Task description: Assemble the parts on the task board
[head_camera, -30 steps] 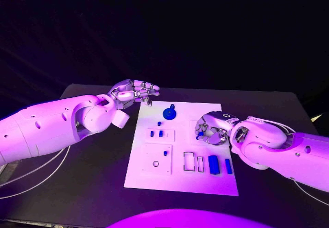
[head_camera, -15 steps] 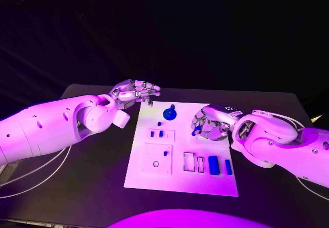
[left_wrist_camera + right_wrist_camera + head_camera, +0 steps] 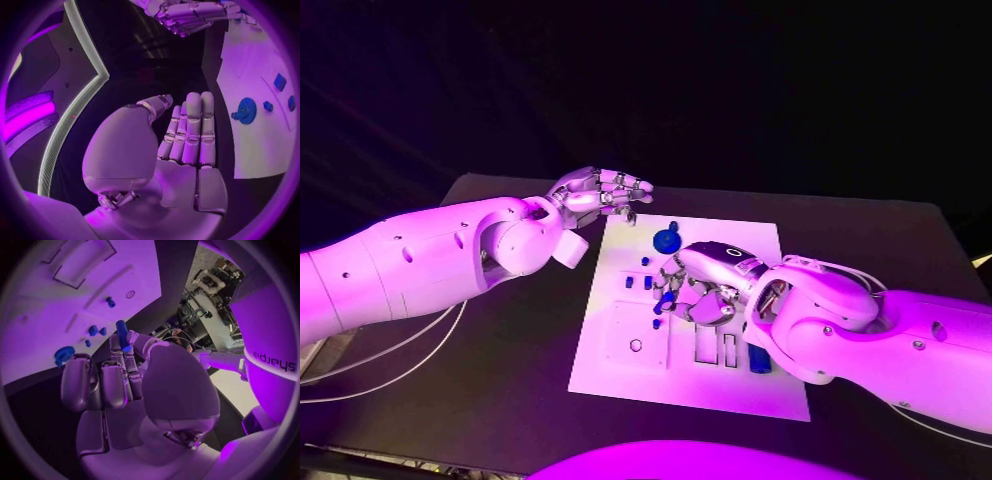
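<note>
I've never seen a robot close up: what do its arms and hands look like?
Two bulky, rounded white arms, left arm and right arm, with small dark dots on the shells. Each ends in a silver, jointed metal hand: left hand, right hand. Thin pale cables trail under the left arm. The body bears "sharpa" lettering.

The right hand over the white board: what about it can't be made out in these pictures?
- Head view: the right hand covers the task board beneath it, so any sockets there are hidden.
- Right wrist view: the blue part is pinched at the fingers, its lower end hidden behind them.
- Head view: the small blue parts are too small to tell their shapes.
</note>
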